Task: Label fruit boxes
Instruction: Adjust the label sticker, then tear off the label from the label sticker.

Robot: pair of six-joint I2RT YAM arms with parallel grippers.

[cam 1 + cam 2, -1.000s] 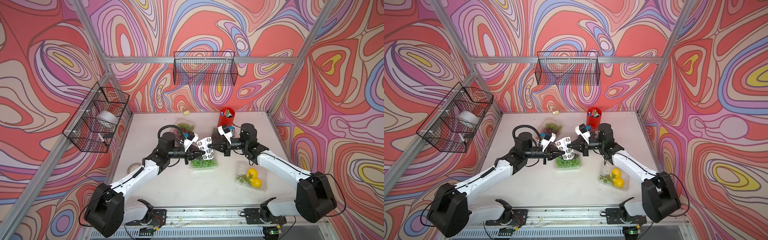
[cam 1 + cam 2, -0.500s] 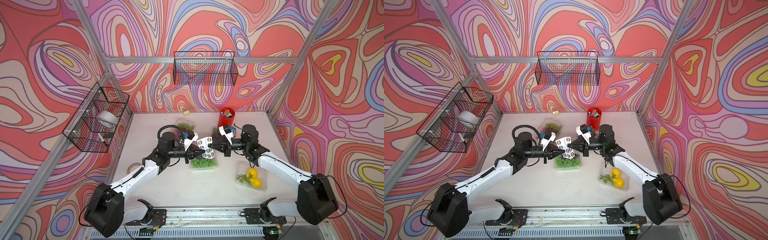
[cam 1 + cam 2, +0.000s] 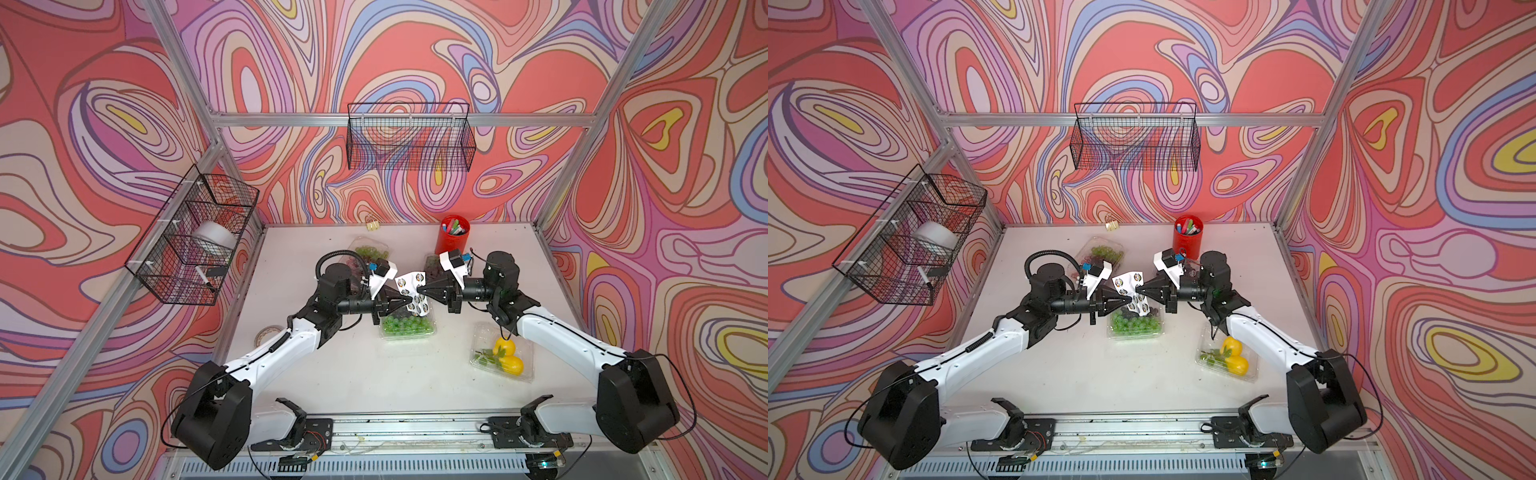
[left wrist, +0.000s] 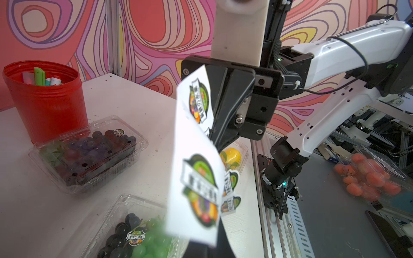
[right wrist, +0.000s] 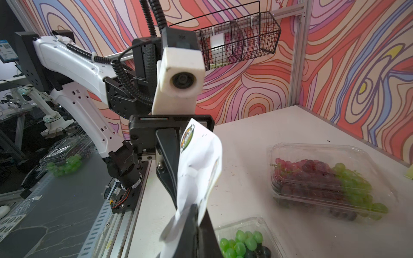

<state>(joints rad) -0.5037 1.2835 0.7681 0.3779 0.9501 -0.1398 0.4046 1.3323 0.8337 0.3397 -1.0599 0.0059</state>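
The left gripper [image 3: 405,300] is clamped on a white paper sticker sheet [image 3: 409,281], holding it in the air above the clear plastic punnet of green grapes [image 3: 407,326] at mid-table. The right gripper [image 3: 420,289] meets it tip to tip at the sheet — pinching or only touching, I cannot tell. The clear lemon punnet [image 3: 500,357] lies near right and the mixed-grape punnet [image 3: 370,251] far left — the dark-grape punnet [image 4: 89,152] sits beside the red plastic pen cup [image 3: 454,239].
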